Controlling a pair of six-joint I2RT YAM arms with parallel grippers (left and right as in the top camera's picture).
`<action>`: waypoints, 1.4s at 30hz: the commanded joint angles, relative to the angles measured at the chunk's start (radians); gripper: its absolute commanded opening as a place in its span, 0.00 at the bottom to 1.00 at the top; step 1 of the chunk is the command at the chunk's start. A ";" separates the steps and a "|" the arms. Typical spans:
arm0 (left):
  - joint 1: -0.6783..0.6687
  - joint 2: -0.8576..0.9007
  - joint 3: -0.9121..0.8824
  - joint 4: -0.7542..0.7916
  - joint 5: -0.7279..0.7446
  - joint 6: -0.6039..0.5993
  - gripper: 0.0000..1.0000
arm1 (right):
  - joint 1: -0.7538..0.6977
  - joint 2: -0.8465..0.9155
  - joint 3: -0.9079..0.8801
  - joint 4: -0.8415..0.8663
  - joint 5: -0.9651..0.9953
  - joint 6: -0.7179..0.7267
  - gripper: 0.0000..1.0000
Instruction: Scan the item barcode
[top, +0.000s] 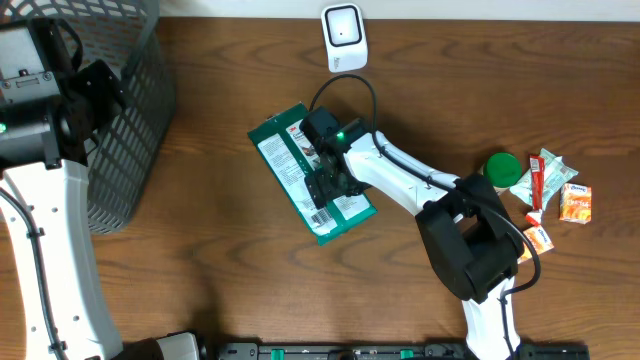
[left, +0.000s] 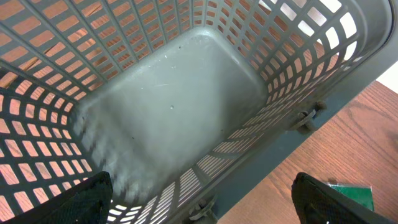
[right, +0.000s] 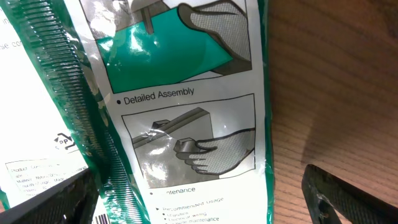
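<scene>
The item is a flat green and white package (top: 300, 170) lying on the wooden table, printed side up, with a barcode (top: 322, 218) near its lower end. The white scanner (top: 344, 38) stands at the far edge of the table. My right gripper (top: 332, 182) hovers low over the package, open. In the right wrist view its right finger is over the bare table and its left one over the package (right: 186, 93) without touching it, and a bit of barcode (right: 106, 219) shows at the bottom edge. My left gripper (left: 202, 211) is open and empty above the basket (left: 174, 106).
A grey mesh basket (top: 135, 120) stands at the far left, nothing inside it. A green round lid (top: 502, 168) and several small snack packets (top: 555, 195) lie at the right. The right arm's cable loops above the package.
</scene>
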 joint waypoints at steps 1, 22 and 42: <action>0.005 0.000 0.006 -0.002 -0.013 0.010 0.92 | -0.010 -0.010 0.000 -0.008 0.021 0.002 0.99; 0.005 0.000 0.006 -0.001 0.015 0.008 0.92 | -0.354 -0.090 0.016 -0.058 -0.588 -0.236 0.99; -0.282 0.054 -0.405 0.088 0.512 -0.033 0.43 | -0.344 -0.089 -0.054 0.095 -0.608 -0.256 0.99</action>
